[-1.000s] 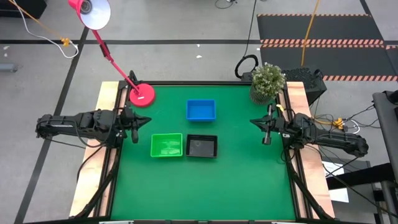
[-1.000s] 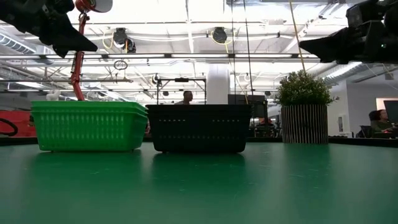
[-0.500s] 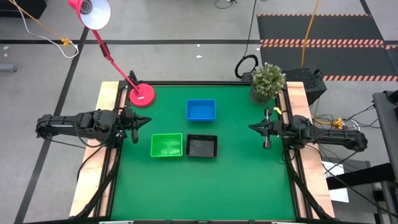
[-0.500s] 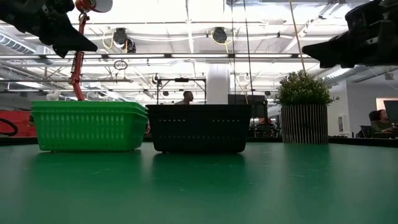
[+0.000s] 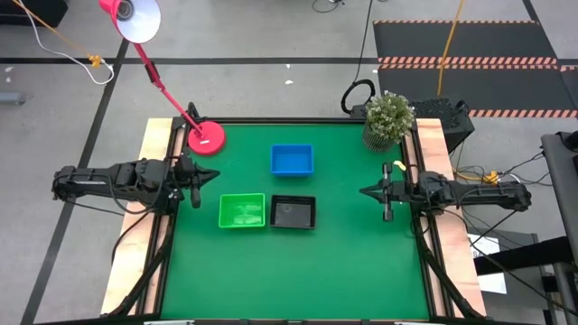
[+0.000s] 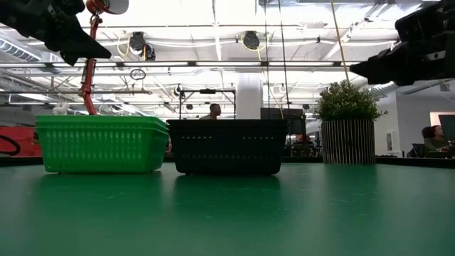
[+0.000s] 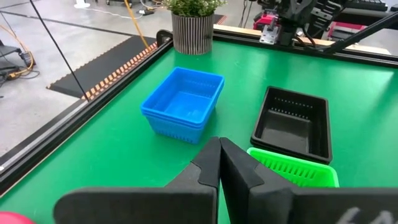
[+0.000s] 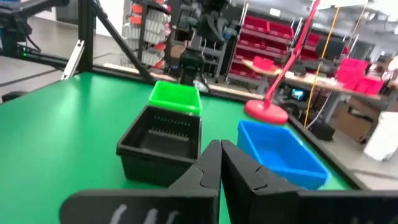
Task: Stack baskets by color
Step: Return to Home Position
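A nested blue stack of baskets (image 5: 292,160) stands on the green table toward the far side, and its layered rims (image 7: 183,104) show in the left wrist view. Nearer, a green basket (image 5: 242,210) and a black mesh basket (image 5: 293,211) stand side by side on their bottoms. They show again as green (image 6: 99,144) and black (image 6: 227,146) in the low view. My left gripper (image 5: 215,177) hovers shut at the table's left edge, above and left of the green basket. My right gripper (image 5: 364,191) hovers shut at the right edge, pointing level at the baskets.
A pink lamp base (image 5: 206,138) stands at the far left corner, with its arm reaching off the table. A potted plant (image 5: 388,119) stands at the far right corner. Bare green mat (image 5: 298,271) lies along the near half.
My right gripper has swung toward the table's near edge and sunk a little, so that it now points straight at the table's left. It has stayed shut. The baskets have not moved.
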Controlling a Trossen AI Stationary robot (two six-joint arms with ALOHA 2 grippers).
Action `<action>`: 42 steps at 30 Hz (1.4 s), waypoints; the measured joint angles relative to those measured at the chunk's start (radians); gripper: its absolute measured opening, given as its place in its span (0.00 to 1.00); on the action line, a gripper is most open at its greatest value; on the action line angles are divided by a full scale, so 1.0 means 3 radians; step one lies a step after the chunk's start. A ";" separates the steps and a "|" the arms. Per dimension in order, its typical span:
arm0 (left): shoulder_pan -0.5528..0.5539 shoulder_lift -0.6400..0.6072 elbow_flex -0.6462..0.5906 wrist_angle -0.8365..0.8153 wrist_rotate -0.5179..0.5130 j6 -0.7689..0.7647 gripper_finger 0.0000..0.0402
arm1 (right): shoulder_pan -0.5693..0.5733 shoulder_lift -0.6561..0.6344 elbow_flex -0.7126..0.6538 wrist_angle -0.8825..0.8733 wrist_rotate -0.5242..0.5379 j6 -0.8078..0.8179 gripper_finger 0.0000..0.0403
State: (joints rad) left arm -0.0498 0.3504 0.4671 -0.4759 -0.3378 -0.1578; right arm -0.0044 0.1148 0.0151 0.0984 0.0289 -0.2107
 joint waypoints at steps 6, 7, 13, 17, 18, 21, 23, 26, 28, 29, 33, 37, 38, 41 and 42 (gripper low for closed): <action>0.0000 -0.0001 0.0000 -0.0032 0.0083 0.0021 0.01 | 0.0000 -0.0045 0.0000 -0.0017 0.0106 0.0014 0.00; 0.0000 -0.0001 0.0000 -0.0039 0.0106 0.0021 0.02 | 0.0000 -0.0076 0.0000 -0.0017 0.0186 0.0011 0.00; -0.0001 -0.0025 0.0000 -0.0048 0.0204 0.0020 0.01 | 0.0000 -0.0306 0.0000 -0.0055 0.0339 -0.0121 0.00; -0.0001 -0.0110 0.0001 -0.0054 0.0229 0.0068 0.02 | 0.0000 -0.0378 0.0000 -0.0139 0.0320 -0.0127 0.00; -0.0001 -0.0141 0.0001 -0.0060 0.0241 0.0090 0.01 | 0.0000 -0.0376 0.0000 -0.0143 0.0285 -0.0127 0.00; -0.0004 -0.0262 0.0001 -0.0105 0.0265 0.0141 0.01 | 0.0000 -0.0372 -0.0001 -0.0155 0.0245 -0.0126 0.00; -0.0004 -0.0361 -0.0020 -0.0126 0.0286 0.0161 0.01 | 0.0000 -0.0372 0.0000 -0.0158 0.0251 -0.0127 0.00; -0.0004 -0.0535 -0.0113 -0.0111 0.0340 0.0170 0.01 | -0.0001 -0.0372 0.0000 -0.0160 0.0249 -0.0139 0.00; -0.0004 -0.0637 -0.0182 -0.0020 0.0428 0.0169 0.01 | -0.0001 -0.0371 0.0000 -0.0158 0.0247 -0.0122 0.00; -0.0004 -0.0680 -0.0209 0.0030 0.0456 0.0171 0.01 | -0.0001 -0.0372 -0.0001 -0.0154 0.0249 -0.0124 0.00; -0.0004 -0.0829 -0.0312 0.0121 0.0577 0.0284 0.01 | -0.0001 -0.0372 -0.0001 -0.0153 0.0249 -0.0126 0.00; -0.0004 -0.0994 -0.0496 0.0165 0.0622 0.0351 0.01 | -0.0001 -0.0372 0.0000 -0.0151 0.0249 -0.0126 0.00; -0.0004 -0.1034 -0.0559 0.0230 0.0649 0.0363 0.01 | -0.0001 -0.0372 0.0000 -0.0151 0.0249 -0.0126 0.00; -0.0004 -0.1151 -0.0787 0.0566 0.0717 0.0413 0.01 | -0.0001 -0.0373 0.0000 -0.0148 0.0249 -0.0126 0.00; -0.0004 -0.1161 -0.0877 0.0700 0.0718 0.0432 0.01 | -0.0001 -0.0372 0.0000 -0.0148 0.0249 -0.0126 0.00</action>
State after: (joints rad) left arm -0.0509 0.0020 0.2041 -0.2659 -0.1223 -0.0283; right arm -0.0048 0.0032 0.0150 0.0540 0.1036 -0.2485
